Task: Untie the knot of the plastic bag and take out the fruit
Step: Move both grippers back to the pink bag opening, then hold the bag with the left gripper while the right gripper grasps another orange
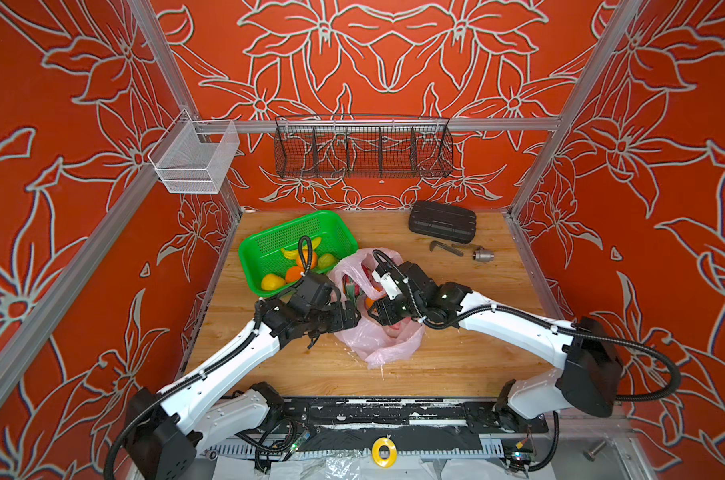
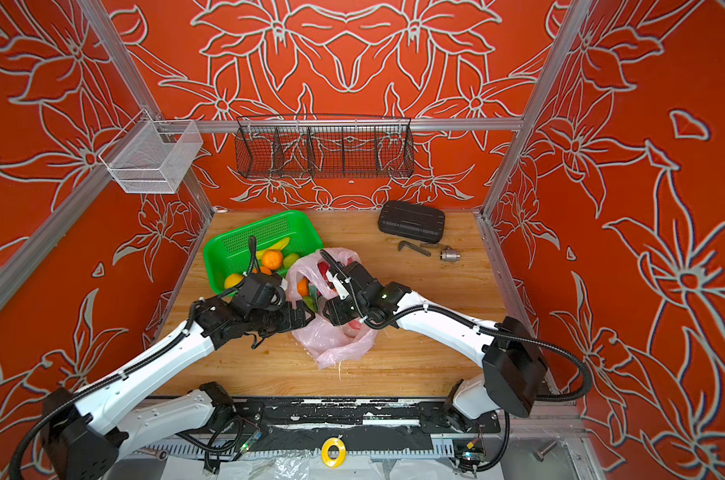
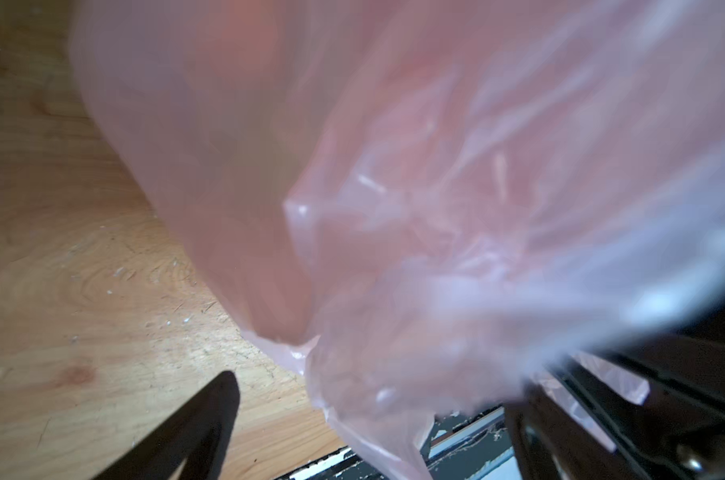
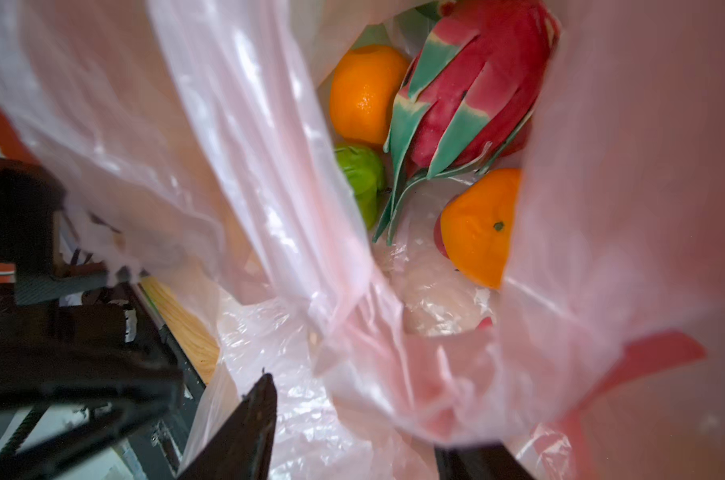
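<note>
Nearest me, a yellow roll of tape (image 1: 383, 453) lies by the black front rail. Past it, near the middle of the wooden table (image 1: 477, 357), sits the crumpled pink plastic bag (image 1: 379, 347) (image 2: 331, 347), its mouth gaping, with both arms meeting over it. The left pincer (image 1: 350, 318) (image 3: 373, 386) is at the bag's left side with its fingers (image 3: 215, 411) spread wide, and the thin film (image 3: 394, 166) hangs loose between them, not nipped. The right pincer (image 1: 375, 313) (image 4: 361, 415) comes in from the right at the mouth. Its fingers (image 4: 252, 424) stand apart too, with a fold of the bag (image 4: 228, 166) draped across the gap. Down inside the bag lies the fruit: a dragon fruit (image 4: 469, 83), two oranges (image 4: 365, 91) (image 4: 477, 228) and a green one (image 4: 361, 170). Just beyond the bag to the left, a green basket (image 1: 286, 222) holds a banana (image 1: 300, 251), more oranges (image 1: 294, 274), a green fruit (image 1: 326, 260) and a yellow one (image 1: 272, 281). Farther back on the right are a bent metal key (image 1: 444, 248) and a small metal fitting (image 1: 482, 254), then a black case (image 1: 442, 220). On the far wall hangs a black wire rack (image 1: 363, 151), and a white mesh basket (image 1: 194, 158) hangs to its left.
</note>
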`<control>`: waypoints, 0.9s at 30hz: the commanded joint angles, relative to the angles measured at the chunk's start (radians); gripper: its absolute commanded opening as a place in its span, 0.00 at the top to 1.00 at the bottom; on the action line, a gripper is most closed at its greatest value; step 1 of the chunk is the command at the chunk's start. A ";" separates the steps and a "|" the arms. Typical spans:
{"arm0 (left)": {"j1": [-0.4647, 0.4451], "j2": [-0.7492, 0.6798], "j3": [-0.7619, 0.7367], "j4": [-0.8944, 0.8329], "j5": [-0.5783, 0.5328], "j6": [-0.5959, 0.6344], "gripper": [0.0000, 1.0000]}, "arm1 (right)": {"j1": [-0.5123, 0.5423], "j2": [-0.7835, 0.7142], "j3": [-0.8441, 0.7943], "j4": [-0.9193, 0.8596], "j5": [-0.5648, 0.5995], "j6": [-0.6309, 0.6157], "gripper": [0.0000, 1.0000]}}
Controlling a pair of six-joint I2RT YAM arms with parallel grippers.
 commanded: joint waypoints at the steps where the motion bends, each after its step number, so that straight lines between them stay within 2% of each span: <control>1: -0.015 0.045 -0.003 0.053 -0.013 -0.015 0.02 | 0.006 0.051 0.003 0.047 0.099 0.039 0.40; 5: -0.016 0.105 -0.024 0.047 -0.043 -0.037 0.13 | 0.007 0.108 0.002 0.084 0.198 0.120 0.40; 12: -0.022 0.126 -0.113 0.104 -0.005 -0.058 0.30 | 0.007 0.183 0.013 0.120 0.339 0.190 0.37; 17: -0.032 0.126 -0.152 0.141 0.014 -0.060 0.35 | 0.006 0.239 0.045 0.120 0.427 0.236 0.30; 22: -0.034 0.119 -0.164 0.133 0.003 -0.047 0.38 | 0.006 0.296 0.091 0.114 0.465 0.269 0.14; 27: -0.034 0.106 -0.171 0.125 -0.007 -0.039 0.38 | 0.006 0.342 0.103 0.141 0.504 0.267 0.11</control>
